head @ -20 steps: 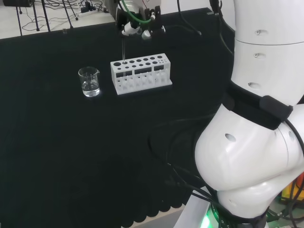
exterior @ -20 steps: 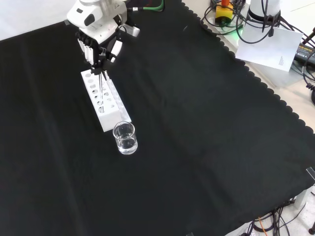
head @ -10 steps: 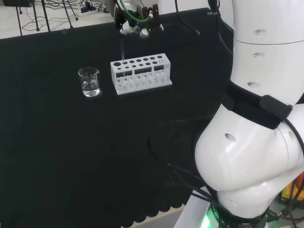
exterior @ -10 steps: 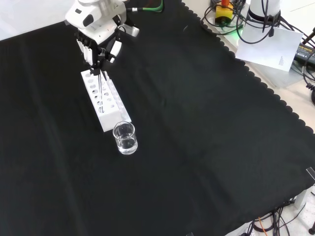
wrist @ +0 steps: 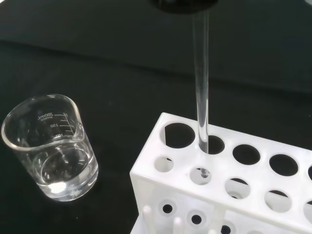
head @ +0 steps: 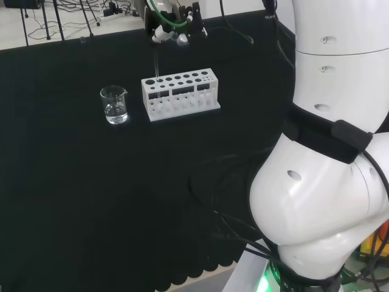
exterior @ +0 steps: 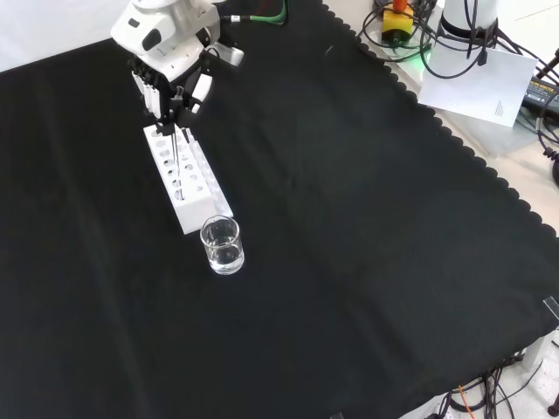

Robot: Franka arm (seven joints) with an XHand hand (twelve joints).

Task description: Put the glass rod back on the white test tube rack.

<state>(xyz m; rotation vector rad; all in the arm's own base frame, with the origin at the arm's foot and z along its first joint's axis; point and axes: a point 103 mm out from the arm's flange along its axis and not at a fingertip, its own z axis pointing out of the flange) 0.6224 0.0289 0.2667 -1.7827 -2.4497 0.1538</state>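
- In the head view, the hand [head: 173, 33] was seen above the left end of the white rack [head: 180, 94], near the far edge of the black cloth [head: 91, 194]. Its fingers were curled down and pinched the top of the rod [head: 157, 64]. The rod was held upright, and its lower end was placed at a hole at the rack's left end. A beaker [head: 114, 104] with a little clear liquid was seen to the left of the rack, near it but apart.
- In the front view, the hand [exterior: 170, 65] was seen at the top, over the far end of the rack [exterior: 186, 179]. The rod [exterior: 177, 144] was pinched between its fingertips and ran down from them into the rack's top plate. The beaker [exterior: 222, 245] was placed just beside the rack's near end.
- In the wrist view, the rod [wrist: 201, 83] was seen close up, entered into a hole in the outer row, second from the corner of the rack [wrist: 161, 195]. Its tip was seen through the plate below that hole. Whether the tip was resting on the rack's base could not be told. The beaker [wrist: 49, 146] was seen beside that corner, not touching it.
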